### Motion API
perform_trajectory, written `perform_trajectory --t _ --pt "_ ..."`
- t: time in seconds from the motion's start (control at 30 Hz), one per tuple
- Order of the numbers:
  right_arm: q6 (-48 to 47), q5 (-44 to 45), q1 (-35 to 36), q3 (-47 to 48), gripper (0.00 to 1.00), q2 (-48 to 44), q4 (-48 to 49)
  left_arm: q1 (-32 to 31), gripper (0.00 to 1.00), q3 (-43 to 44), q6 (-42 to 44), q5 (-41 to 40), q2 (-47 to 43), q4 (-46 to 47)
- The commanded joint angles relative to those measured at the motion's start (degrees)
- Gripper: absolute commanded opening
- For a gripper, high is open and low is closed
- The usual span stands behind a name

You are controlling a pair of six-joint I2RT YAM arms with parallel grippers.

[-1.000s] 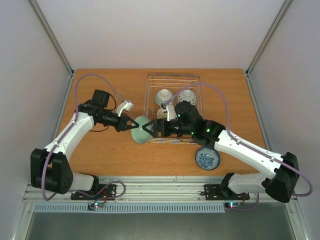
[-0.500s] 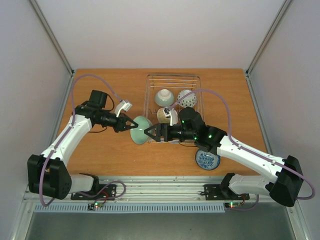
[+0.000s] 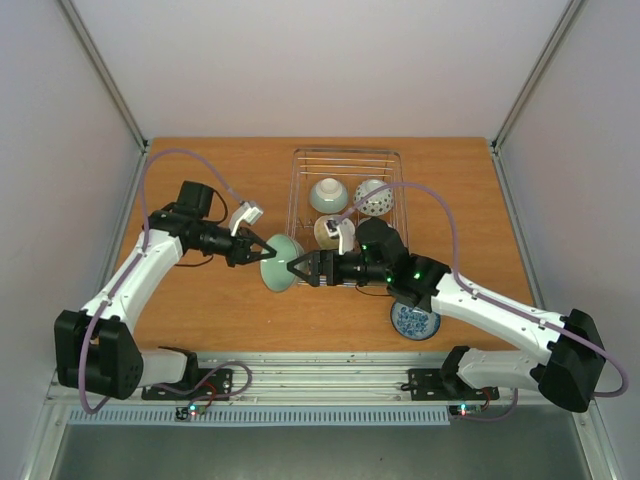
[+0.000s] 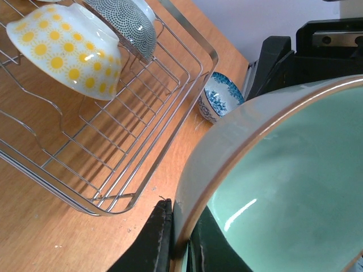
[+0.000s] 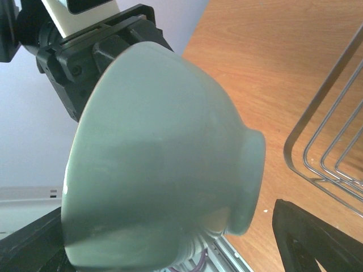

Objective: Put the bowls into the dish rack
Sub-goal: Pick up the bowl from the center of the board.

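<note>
R gripper [image 3: 298,267] pulled back off dish rack [image 3: 345,152], jaws slightly wider round green bowl [image 3: 276,272].

3 bowls [image 3: 328,194] fill the rack's [image 3: 345,153] far and middle rows; the right arm [image 3: 480,305] covers its near rows. A green bowl [image 3: 279,260] hangs beside its left edge, and a blue bowl [image 3: 414,322] sits at its near right corner. The desk's [image 3: 205,315] left side lies open.

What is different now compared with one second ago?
The right arm shifted slightly toward the near edge, uncovering more of the cream-yellow patterned bowl in the silvery wire dish rack. The left gripper stays shut on the pale green ceramic bowl; the right gripper stays open.
</note>
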Motion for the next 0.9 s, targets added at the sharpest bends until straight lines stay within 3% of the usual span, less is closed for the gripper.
perform_trajectory --t 0.0,0.23,0.47,0.57,0.7,0.87 --pt "0.68 -0.29 0.24 -0.08 0.89 1.35 3.64 0.17 0.01 2.2 3.31 7.43 0.58 -3.42" --pt "1.52 -2.29 0.24 0.47 0.89 3.06 5.99 0.26 0.0 2.14 4.0 7.36 -0.47 -3.1" --pt "2.82 -6.23 0.24 0.56 0.84 4.58 9.94 0.26 0.0 0.27 -0.47 4.89 -3.14 1.97" --pt "3.38 -8.26 0.24 0.52 0.71 5.33 11.51 0.28 0.0 0.34 -0.66 4.64 -3.22 2.07" --pt "3.6 -8.78 0.24 0.39 0.43 5.44 11.84 0.34 0.0 0.1 -0.71 4.07 -3.31 2.42" --pt "2.85 -8.31 0.24 0.76 0.16 4.73 10.54 0.34 0.0 -0.16 -1.18 3.45 -3.16 2.96"
